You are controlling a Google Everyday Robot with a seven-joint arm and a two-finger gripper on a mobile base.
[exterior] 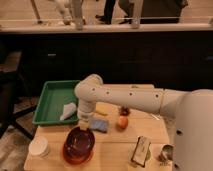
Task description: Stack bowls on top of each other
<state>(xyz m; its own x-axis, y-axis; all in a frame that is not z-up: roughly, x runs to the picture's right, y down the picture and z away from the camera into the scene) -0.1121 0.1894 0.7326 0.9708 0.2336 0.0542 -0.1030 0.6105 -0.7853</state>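
The dark maroon bowl (79, 141) with its glossy inside is held by my gripper above the orange bowl (73, 159), of which only the rim shows along the front and left. The orange bowl stands on the wooden table (112, 142) at the front left. My gripper (83, 123) hangs down from the white arm at the far rim of the maroon bowl.
A green tray (50, 100) holding a white crumpled thing (68, 111) stands behind the bowls. A white cup stack (39, 147) is at the left. A blue thing (99, 125), an orange fruit (122, 122), a packet (141, 150) and a metal cup (165, 153) lie to the right.
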